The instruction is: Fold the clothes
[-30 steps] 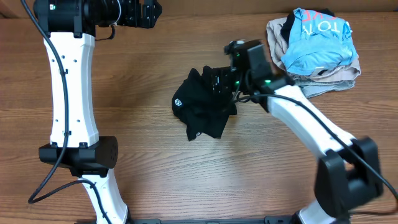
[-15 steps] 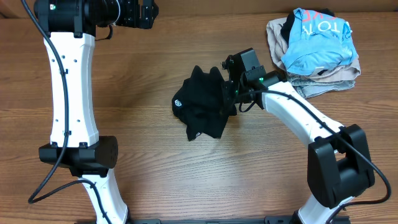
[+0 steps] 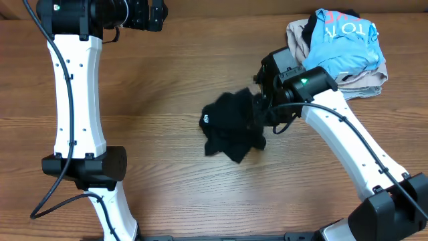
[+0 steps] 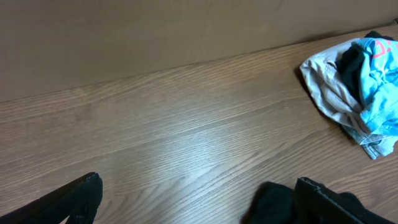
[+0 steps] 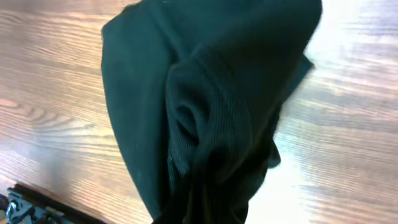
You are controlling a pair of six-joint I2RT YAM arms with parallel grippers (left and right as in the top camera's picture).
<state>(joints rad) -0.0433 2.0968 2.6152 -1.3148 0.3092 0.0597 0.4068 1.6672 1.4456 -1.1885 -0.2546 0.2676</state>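
The clothes, a limp black garment [image 3: 231, 124] with a small white logo [image 3: 206, 120], hang bunched at the table's middle. My right gripper [image 3: 257, 110] is shut on the garment's right side, and part of the fabric is lifted. In the right wrist view the black garment [image 5: 205, 112] fills the middle of the frame and drapes down from my jaws, hiding the fingertips. My left gripper [image 3: 150, 13] stays at the far left back, open and holding nothing. In the left wrist view its fingers [image 4: 74, 199] stand wide apart over bare wood, and an edge of the black garment [image 4: 273, 202] shows low on the right.
A pile of other clothing lies at the back right: a light blue shirt with white lettering [image 3: 341, 40] on top of beige folded garments [image 3: 301, 33]. The same pile [image 4: 360, 93] shows at the right of the left wrist view. A wall runs along the table's far edge.
My right gripper has shut on the black garment and drawn it to the right and upward. The fabric has bunched and shifted right. The left arm has not moved.
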